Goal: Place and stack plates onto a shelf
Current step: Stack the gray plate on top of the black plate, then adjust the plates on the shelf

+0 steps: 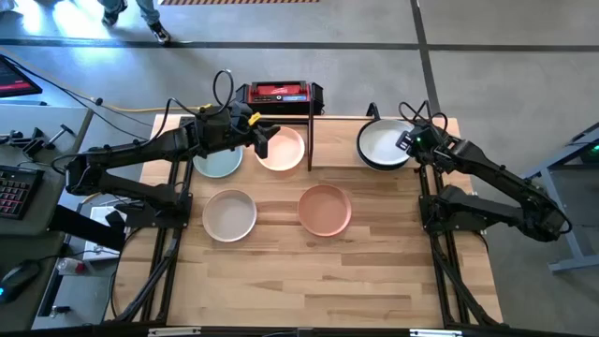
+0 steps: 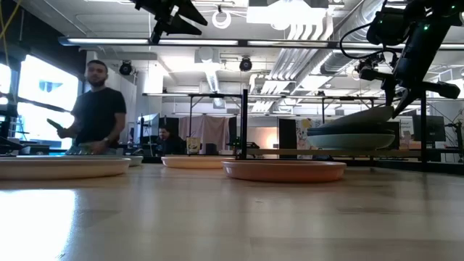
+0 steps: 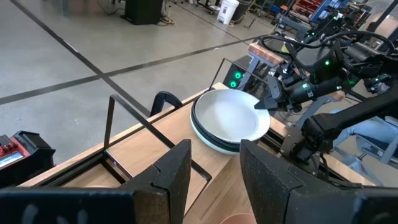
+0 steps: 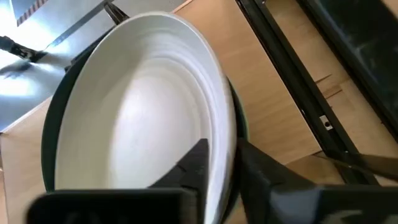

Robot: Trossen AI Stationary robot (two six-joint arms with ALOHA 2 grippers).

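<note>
My right end effector point(image 4: 217, 163) straddles the white plate's point(image 1: 386, 142) rim, fingers slightly parted, plate resting atop the dark stack on the shelf point(image 1: 337, 161), while my left end effector point(image 1: 265, 133) hovers partly open over the peach plate point(image 1: 283, 150).

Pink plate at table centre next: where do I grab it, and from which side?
Grip the pink plate by its raised rim, one finger inside and one outside. It lies flat and upright with open table on its right, so come from above on the right gripper's side.
</note>
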